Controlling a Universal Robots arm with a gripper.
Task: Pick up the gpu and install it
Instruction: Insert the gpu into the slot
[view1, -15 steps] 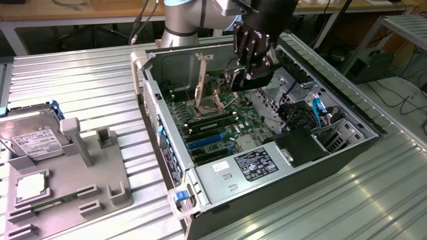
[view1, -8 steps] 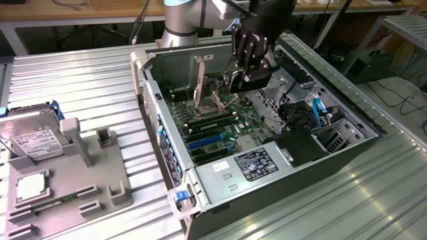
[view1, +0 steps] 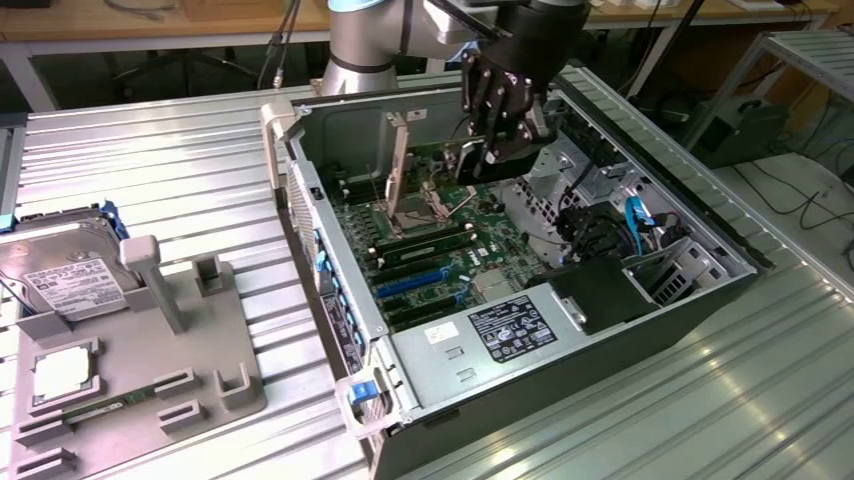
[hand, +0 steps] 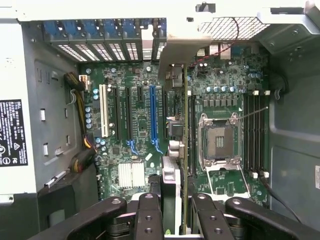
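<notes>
My gripper (view1: 497, 150) hangs inside the open computer case (view1: 694, 190), shut on the gpu (view1: 396, 160). The card is held upright, so it is seen edge-on, with its silver bracket toward the case's rear wall. In the wrist view the gpu (hand: 185, 125) runs as a thin line from between my fingers (hand: 148, 212) to its bracket by the rear slot openings. It lies above the motherboard (hand: 125, 150), between the blue expansion slot (hand: 153, 112) and the CPU socket (hand: 217, 142). I cannot tell if its edge touches a slot.
A grey fixture tray (view1: 200, 340) lies on the exterior view's left, holding a silver hard drive (view1: 60, 280), a CPU (view1: 60, 375) and a green memory stick (view1: 94, 410). In the case, the power supply (view1: 521, 325) and blue cables (view1: 634, 215) sit away from my base.
</notes>
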